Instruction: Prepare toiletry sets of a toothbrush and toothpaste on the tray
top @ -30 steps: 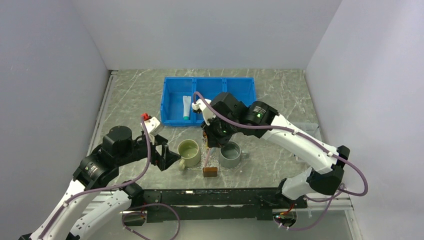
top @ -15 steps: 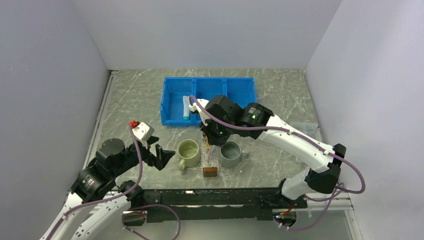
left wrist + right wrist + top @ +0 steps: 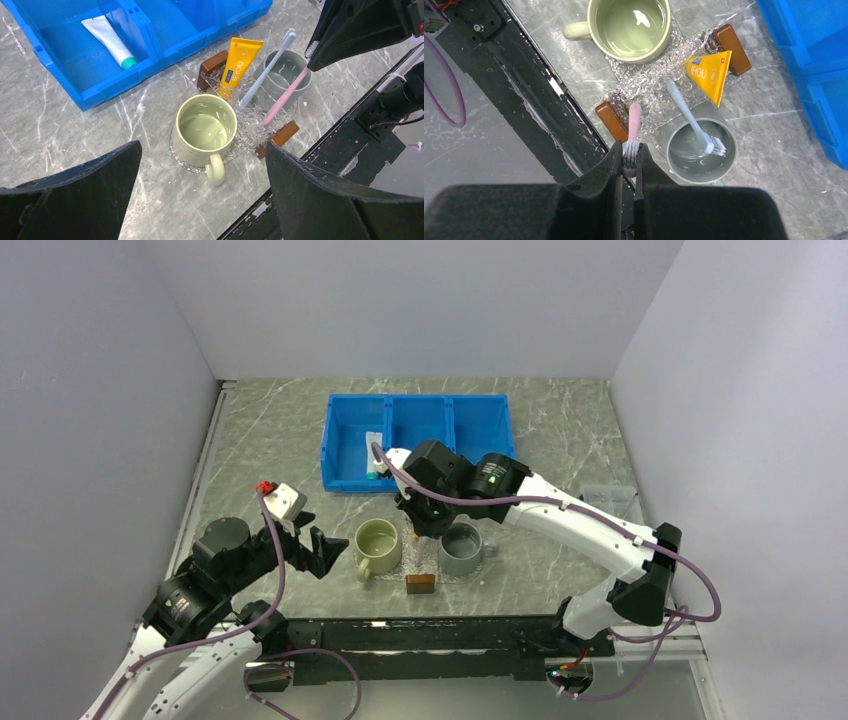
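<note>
Glittery clear tray [image 3: 644, 82], glossy plastic bin [image 3: 125, 82]

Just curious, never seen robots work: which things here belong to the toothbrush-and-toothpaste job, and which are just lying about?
Job: pink toothbrush, blue toothbrush, yellow toothpaste, white toothpaste, tray.
Lying about: green mug, grey cup, blue bin.

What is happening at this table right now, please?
The right pincer grips the pink toothbrush by its bristle end, handle tip over the tray beside the yellow toothpaste and the blue toothbrush, which leans into the grey cup. The left pincer hangs open, holding nothing. The white toothpaste lies in the blue bin.
</note>
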You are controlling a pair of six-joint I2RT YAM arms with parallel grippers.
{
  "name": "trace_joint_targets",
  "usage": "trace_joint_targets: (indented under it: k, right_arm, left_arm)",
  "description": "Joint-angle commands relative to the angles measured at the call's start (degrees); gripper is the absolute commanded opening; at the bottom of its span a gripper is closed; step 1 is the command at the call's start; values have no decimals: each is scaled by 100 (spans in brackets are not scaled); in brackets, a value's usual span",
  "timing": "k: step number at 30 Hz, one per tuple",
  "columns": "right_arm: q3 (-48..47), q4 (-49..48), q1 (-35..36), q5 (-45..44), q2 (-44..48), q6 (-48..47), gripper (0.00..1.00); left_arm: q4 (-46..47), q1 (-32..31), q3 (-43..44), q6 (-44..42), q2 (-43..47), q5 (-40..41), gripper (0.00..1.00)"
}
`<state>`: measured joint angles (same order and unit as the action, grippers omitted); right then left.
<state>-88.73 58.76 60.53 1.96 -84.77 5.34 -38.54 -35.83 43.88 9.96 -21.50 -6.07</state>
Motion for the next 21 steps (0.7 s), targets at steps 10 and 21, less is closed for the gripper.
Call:
trace_joint_targets:
  k: [10, 21]
  right_arm:
    - [306, -437, 35, 328, -309, -7, 0]
    - [390, -527, 33, 384, -410, 4, 0]
  left_arm:
    - [174, -17, -6, -2, 51, 211, 99]
    - [165, -19, -11, -9, 50, 237, 100]
